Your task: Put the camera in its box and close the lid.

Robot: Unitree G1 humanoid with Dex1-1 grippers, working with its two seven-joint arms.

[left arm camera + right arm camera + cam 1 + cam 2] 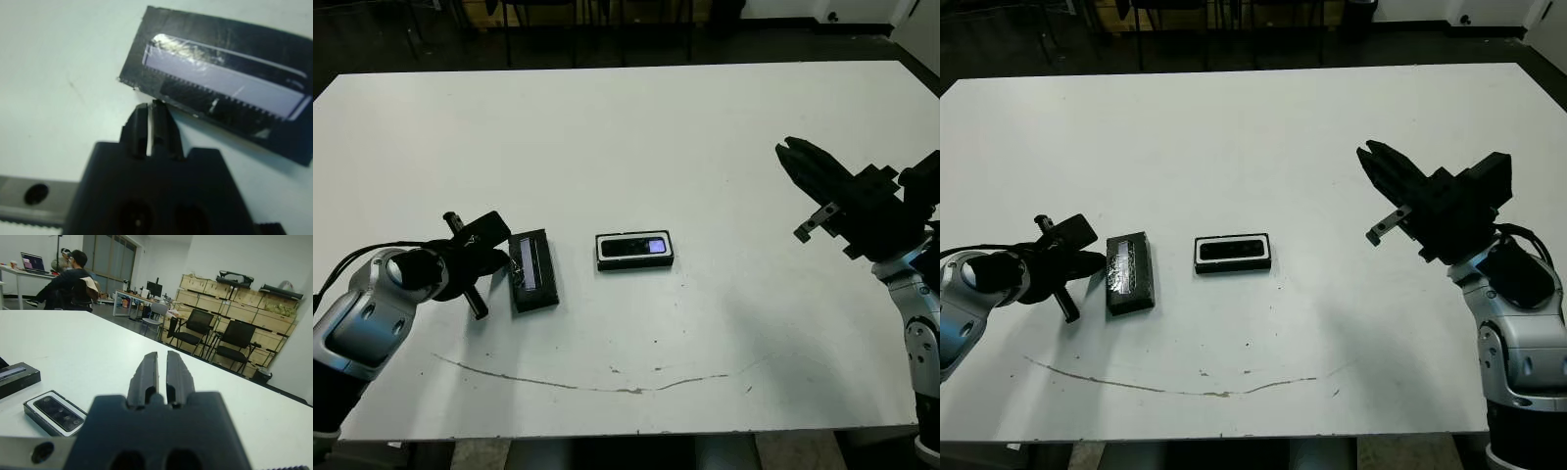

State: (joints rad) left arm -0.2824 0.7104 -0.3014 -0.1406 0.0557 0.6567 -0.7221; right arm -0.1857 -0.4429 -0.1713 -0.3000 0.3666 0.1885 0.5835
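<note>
The camera [634, 247] is seen already lying inside the box [634, 252], its glowing patch toward the end nearer the right gripper [787, 151], so the first part of the task is judged done and only the closing remains. The box rests on the white table [626, 127] between the two grippers, a little beyond the lid [533, 269] as reckoned from the left gripper [152, 106], and well apart from the right one.

The lid lies flat, silvery strip upward, just in front of the left gripper's tips. In the left wrist view the two fingers are pressed together with only a thin sliver between them, and nothing is held; their tips are set right at the lid's near long edge. Whether the edge is actually touched cannot be told. This low, closed pose at the rim is read as preparation for nudging or prising the lid, since a flat cover offers little to pinch from above.

The right gripper is held raised over bare table, fingers brought together and empty, pointed toward the table's far edge, away from the box. It is judged to be kept clear so that the box stays unobstructed while the lid is dealt with
</note>
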